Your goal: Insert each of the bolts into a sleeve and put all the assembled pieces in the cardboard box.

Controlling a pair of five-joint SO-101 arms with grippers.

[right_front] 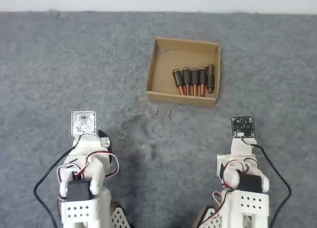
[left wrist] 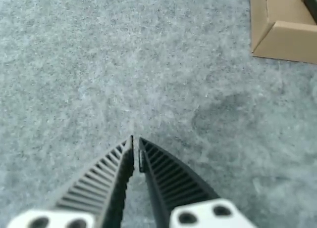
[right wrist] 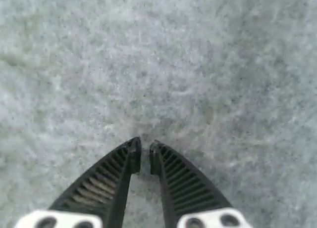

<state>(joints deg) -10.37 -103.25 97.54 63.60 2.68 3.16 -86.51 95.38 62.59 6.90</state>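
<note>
The cardboard box point(right_front: 158, 65) sits at the back middle of the grey carpet. Inside it, several assembled pieces point(right_front: 194, 81), black sleeves with copper bolts poking out, lie side by side near its front wall. My left gripper point(left wrist: 135, 141) is shut and holds nothing, hovering over bare carpet with a corner of the box point(left wrist: 282, 35) ahead of it. My right gripper point(right wrist: 144, 147) is shut too, with only a thin slit between its tips, over bare carpet. Both arms are drawn back at the near edge, the left arm point(right_front: 84, 154) and the right arm point(right_front: 242, 159).
Grey carpet point(right_front: 74, 65) covers the whole table. A pale wall strip point(right_front: 158, 0) runs along the far edge. Cables loop beside each arm's base.
</note>
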